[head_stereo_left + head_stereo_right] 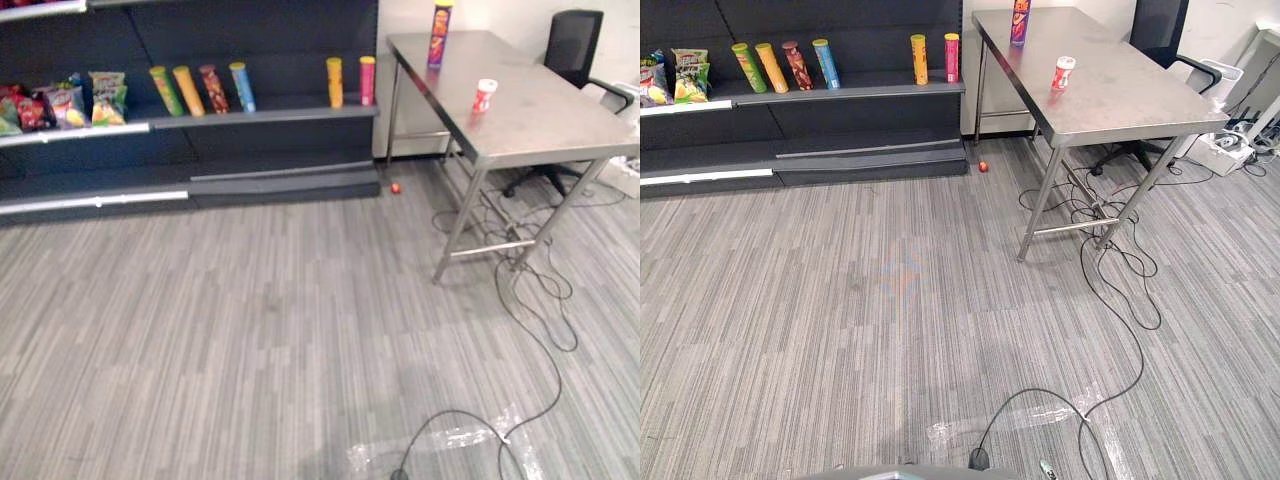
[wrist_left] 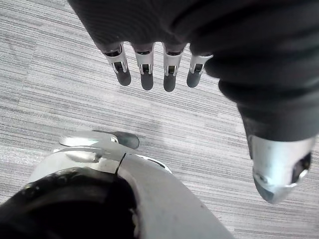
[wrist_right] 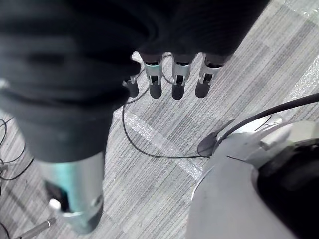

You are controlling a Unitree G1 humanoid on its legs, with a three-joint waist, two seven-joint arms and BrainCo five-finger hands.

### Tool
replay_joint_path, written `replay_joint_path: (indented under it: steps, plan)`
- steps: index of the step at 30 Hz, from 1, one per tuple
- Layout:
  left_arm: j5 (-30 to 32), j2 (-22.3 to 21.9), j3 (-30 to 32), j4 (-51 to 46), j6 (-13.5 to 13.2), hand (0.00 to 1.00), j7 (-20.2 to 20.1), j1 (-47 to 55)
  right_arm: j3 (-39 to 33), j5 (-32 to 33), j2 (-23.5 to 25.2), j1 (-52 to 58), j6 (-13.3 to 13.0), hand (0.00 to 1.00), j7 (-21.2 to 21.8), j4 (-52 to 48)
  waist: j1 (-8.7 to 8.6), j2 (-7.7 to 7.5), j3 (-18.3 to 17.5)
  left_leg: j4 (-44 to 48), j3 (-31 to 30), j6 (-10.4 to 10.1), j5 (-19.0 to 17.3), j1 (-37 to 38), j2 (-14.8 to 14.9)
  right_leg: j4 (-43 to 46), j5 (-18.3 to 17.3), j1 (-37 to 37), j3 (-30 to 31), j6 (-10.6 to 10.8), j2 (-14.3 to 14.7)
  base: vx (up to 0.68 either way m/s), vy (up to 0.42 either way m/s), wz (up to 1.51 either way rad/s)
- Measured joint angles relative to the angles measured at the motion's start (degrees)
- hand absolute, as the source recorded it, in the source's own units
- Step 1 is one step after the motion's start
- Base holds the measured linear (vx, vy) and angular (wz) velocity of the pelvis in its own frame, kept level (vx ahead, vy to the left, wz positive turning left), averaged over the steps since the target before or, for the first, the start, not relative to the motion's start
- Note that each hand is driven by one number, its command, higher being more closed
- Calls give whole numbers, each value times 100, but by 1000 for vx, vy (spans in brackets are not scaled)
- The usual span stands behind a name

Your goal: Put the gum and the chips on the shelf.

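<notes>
Wide bare carpet (image 1: 250,330) lies btw the robot and the furniture, w/ strips of clear tape (image 1: 450,440) stuck on it near the front. The dark shelf (image 1: 260,115) runs along the back left. Its board edge carries a row of chip cans (image 1: 215,88), leaning or upright, and snack bags (image 1: 107,97) sit further left. There's an open stretch of board btw the blue can and the yellow one. A small red thing (image 1: 395,187) sits on the floor just beside the shelf's R base corner.

The steel table (image 1: 540,120) stands to the R, its far L corner near the shelf end w/ a narrow gap btw them. The chips (image 1: 440,35) stand upright at the table's far end, close to that corner. The gum (image 1: 484,96) stands upright mid-length, nearer the L long edge than the R. A black chair (image 1: 572,45) is behind the table.

R eye view reaches further past the table's R end, to white items (image 1: 1218,150) on the floor, too small to tell. L eye view takes in more bags at the shelf's L end.

Wrist views: L hand (image 2: 144,64) hangs over carpet, fingers straight & side by side, holding nothing. R hand (image 3: 177,74) is the same, fingers relaxed & straight, thumb apart, nothing in it
</notes>
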Motion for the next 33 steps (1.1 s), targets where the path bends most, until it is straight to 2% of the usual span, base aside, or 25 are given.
replay_joint_path:
  steps: [3,12,18,28,33]
  plan:
    - [6,-8,67,1,-6,0,-8,-4,-163,-4,15,-85,0,0,6,145,-15,-11,40,-55,-2,-16,-10,166,-5,-86,-4,200,-81,8,-4,48,1,6]
    - [128,11,-60,2,-2,0,-76,-29,30,-10,-2,-173,-2,0,122,130,-90,20,76,-37,-36,-69,-44,354,25,40,-112,411,-240,165,-6,-27,-13,7]
    - [111,21,-57,5,-2,0,-118,-27,29,-9,4,-165,-2,0,122,132,-94,-50,112,-53,1,-33,-23,365,9,85,-143,366,-238,166,-29,-76,-9,-1]
    - [47,20,38,84,-1,0,-165,-23,93,3,-10,-138,-11,0,119,137,-106,-35,77,-71,174,-68,-54,449,41,5,-85,398,-97,96,22,19,-19,-9]
    - [44,29,173,161,0,0,-187,-56,94,4,-1,-153,-10,0,108,140,-100,-81,62,-71,176,-87,-66,519,41,-17,-86,479,-113,97,20,15,-9,1]
